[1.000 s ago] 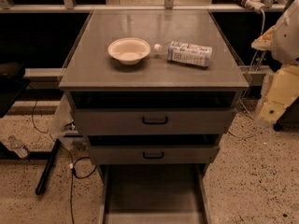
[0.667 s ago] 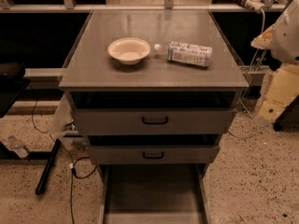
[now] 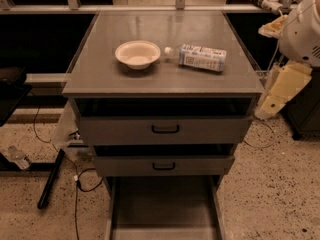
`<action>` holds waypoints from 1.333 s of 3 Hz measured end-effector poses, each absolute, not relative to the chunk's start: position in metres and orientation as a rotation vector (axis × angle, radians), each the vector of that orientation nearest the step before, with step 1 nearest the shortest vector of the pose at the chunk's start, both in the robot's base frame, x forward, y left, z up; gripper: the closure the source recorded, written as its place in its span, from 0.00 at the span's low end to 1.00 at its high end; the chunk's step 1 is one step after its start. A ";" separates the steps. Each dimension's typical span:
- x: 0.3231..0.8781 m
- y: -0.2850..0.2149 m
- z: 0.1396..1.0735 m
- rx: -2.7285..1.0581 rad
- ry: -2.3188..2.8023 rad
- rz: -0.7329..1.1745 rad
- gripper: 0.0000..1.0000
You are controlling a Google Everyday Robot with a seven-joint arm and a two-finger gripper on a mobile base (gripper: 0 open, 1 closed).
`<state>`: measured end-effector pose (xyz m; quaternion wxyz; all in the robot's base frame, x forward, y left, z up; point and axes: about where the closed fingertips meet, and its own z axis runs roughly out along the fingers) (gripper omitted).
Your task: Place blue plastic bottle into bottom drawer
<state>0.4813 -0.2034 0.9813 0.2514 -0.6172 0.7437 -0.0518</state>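
Nearest to us, at the lower edge of the view, the wide grey metal bottom drawer (image 3: pixel 162 210) stands pulled out, and we see its long flat floor and thin side walls with nothing lying in it. Above it come two grey drawer fronts with black bar handles, the lower one (image 3: pixel 164 166) and the upper one (image 3: pixel 165 129), each with a dark gap over it.

On the speckled floor (image 3: pixel 270 189) to the left lie dark cables (image 3: pixel 80 181), a black pole (image 3: pixel 50 180) and a tiny clear bottle (image 3: pixel 19 158).

Further back is the flat grey top of the desk (image 3: pixel 165 81). A shallow round cream bowl (image 3: pixel 138 53) sits on it left of centre. Just beside the bowl, to the right, the small clear blue plastic bottle (image 3: pixel 198 57) lies on its side, its white cap pointing at the bowl and its pale blue-and-white label facing up. It is on the desk, well apart from the drawer below.

The cream-coloured gripper (image 3: pixel 274 103) hangs off the desk's right side, below the arm's round white joint (image 3: pixel 302 29), higher than the desk top and apart from the bottle. It is fully open.
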 end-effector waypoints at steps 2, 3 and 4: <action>0.545 -0.196 0.969 -1.669 1.924 -0.089 0.00; 0.586 -0.209 0.965 -1.631 1.942 -0.123 0.00; 0.586 -0.209 0.965 -1.631 1.941 -0.123 0.00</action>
